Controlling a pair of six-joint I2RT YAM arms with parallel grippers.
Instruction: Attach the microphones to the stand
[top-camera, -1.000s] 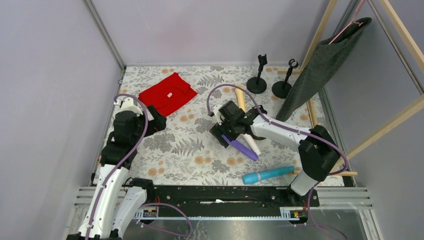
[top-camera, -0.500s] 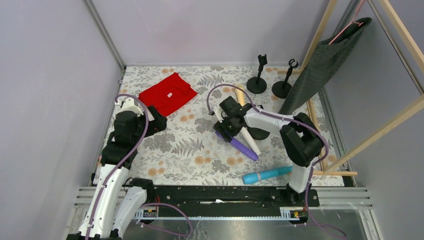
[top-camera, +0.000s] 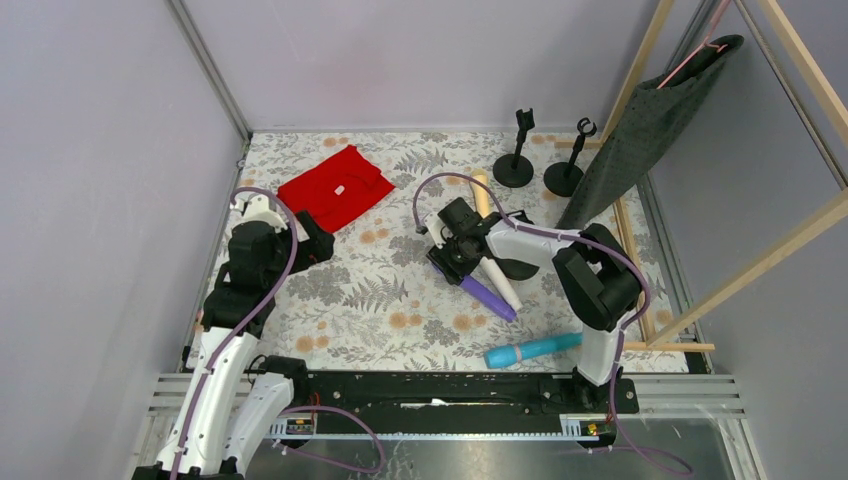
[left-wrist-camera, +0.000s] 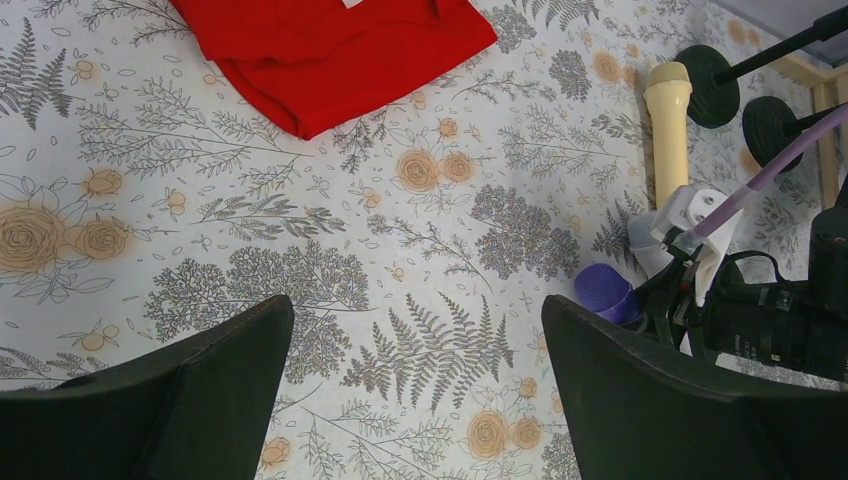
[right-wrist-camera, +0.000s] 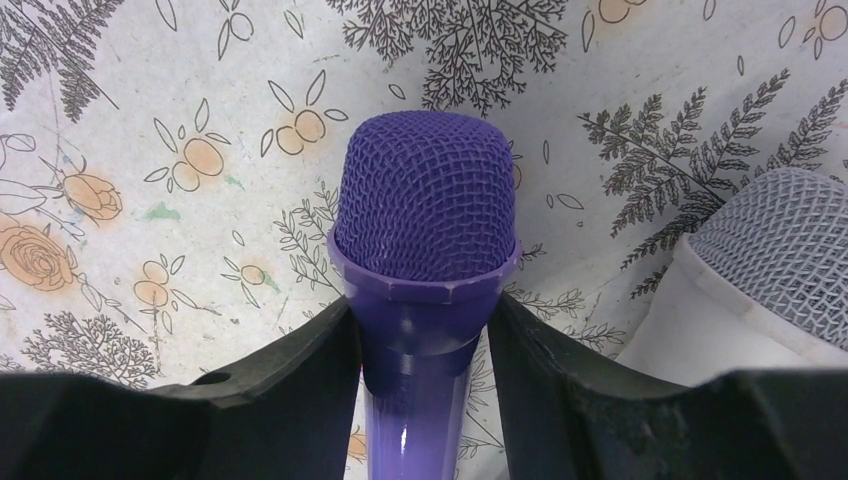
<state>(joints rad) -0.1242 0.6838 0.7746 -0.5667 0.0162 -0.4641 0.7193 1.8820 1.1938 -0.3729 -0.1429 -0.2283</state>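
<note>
The purple microphone (top-camera: 489, 296) lies on the flowered table, head to the left. My right gripper (top-camera: 451, 262) is shut on its neck just below the mesh head (right-wrist-camera: 425, 200), with a finger touching each side (right-wrist-camera: 420, 315). The white microphone (top-camera: 503, 284) lies right beside it, its grey head at the right edge of the right wrist view (right-wrist-camera: 775, 225). The cream-yellow microphone (top-camera: 481, 192) lies behind them. The light blue microphone (top-camera: 535, 349) lies near the front. Two black stands (top-camera: 515, 160) (top-camera: 568, 170) stand at the back right. My left gripper (top-camera: 315, 245) is open and empty (left-wrist-camera: 415, 320).
A red cloth (top-camera: 335, 188) lies at the back left. A grey cloth (top-camera: 650, 125) hangs from a wooden frame on the right, next to the stands. The purple head (left-wrist-camera: 603, 292) and the cream-yellow microphone (left-wrist-camera: 667, 130) also show in the left wrist view.
My right gripper has moved down and a little right onto the purple microphone's head end, and its elbow has swung inward. The left arm has not moved.
</note>
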